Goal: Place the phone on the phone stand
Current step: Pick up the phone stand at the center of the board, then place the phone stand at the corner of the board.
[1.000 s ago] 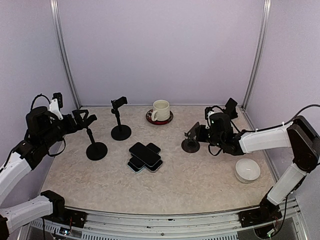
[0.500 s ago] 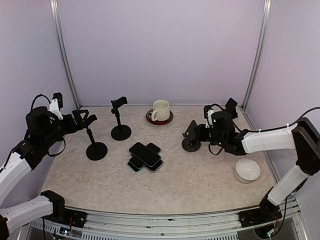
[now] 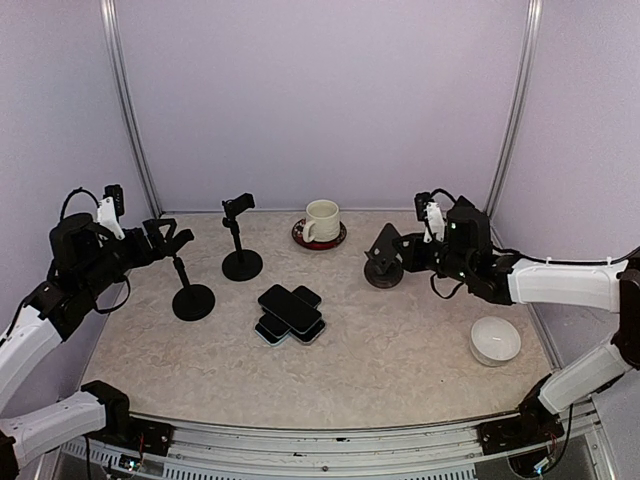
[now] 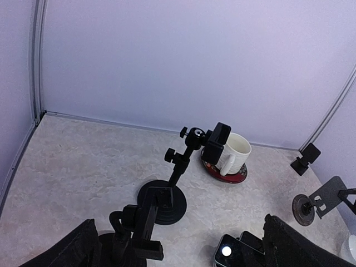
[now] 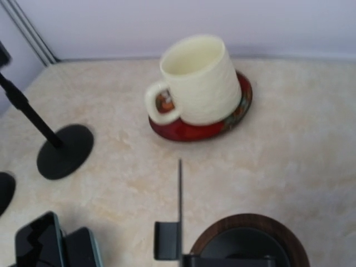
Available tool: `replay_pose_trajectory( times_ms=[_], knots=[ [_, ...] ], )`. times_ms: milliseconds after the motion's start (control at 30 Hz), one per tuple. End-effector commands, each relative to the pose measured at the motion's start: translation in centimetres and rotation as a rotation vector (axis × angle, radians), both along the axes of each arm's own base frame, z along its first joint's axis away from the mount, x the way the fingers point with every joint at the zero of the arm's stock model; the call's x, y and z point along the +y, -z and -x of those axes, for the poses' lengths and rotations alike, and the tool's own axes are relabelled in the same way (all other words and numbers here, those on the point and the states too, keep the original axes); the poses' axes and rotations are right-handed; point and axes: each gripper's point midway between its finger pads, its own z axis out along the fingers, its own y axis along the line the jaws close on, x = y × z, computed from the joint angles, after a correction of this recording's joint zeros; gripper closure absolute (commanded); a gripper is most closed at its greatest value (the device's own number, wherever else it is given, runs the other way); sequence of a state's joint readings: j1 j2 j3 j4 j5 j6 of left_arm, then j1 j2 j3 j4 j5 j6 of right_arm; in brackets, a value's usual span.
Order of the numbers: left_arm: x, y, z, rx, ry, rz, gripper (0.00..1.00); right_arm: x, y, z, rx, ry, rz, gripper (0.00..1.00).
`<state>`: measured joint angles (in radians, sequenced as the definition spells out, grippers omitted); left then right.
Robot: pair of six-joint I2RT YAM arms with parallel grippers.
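Several dark phones (image 3: 290,313) lie stacked mid-table; they also show in the left wrist view (image 4: 239,253) and the right wrist view (image 5: 47,245). My right gripper (image 3: 406,256) is shut on a small round-based phone stand (image 3: 383,264) and holds it tilted above the table; its base (image 5: 247,245) and thin plate (image 5: 179,211) fill the bottom of the right wrist view, where my fingers are hidden. My left gripper (image 3: 168,238) is open, its fingers (image 4: 78,247) either side of the clamp of a black pole stand (image 4: 139,233) at the left (image 3: 192,298).
A second black pole stand (image 3: 241,262) stands behind the phones. A cream mug (image 3: 322,220) sits on a red saucer (image 3: 300,236) at the back. A white bowl (image 3: 495,340) is at the right front. Walls close the back and both sides.
My right gripper has lifted the small round-based stand and carried it back toward the wall, tilting it. The left arm and the phones have not moved.
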<state>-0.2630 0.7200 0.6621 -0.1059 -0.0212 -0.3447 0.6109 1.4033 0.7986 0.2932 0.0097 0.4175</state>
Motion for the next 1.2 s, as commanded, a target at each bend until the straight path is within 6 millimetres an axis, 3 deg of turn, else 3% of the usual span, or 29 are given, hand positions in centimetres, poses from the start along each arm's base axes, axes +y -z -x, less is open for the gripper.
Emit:
replay_pose_trajectory(
  times_ms=[0,333,567,700,1167],
  knots=[
    [0.1,-0.5,0.2,-0.013,0.001,0.01,0.01,-2.0,-3.0,-0.1,-0.084,-0.054,-0.044,1.0],
    [0.0,-0.2,0.1,-0.005,0.004,0.008,0.01,-7.3,-3.1,-1.2,-0.078,-0.084,0.017,1.0],
    [0.0,-0.1,0.0,-0.001,0.006,0.008,0.01,-12.1,-2.7,-2.3,-0.077,-0.084,0.032,1.0],
    [-0.1,0.0,-0.1,0.005,0.009,0.007,0.01,-14.8,-1.4,-3.3,-0.037,-0.096,0.019,1.0],
    [-0.1,-0.1,0.1,-0.002,0.007,0.007,0.01,-20.9,1.1,-4.5,0.036,-0.077,-0.032,1.0]
  ],
)
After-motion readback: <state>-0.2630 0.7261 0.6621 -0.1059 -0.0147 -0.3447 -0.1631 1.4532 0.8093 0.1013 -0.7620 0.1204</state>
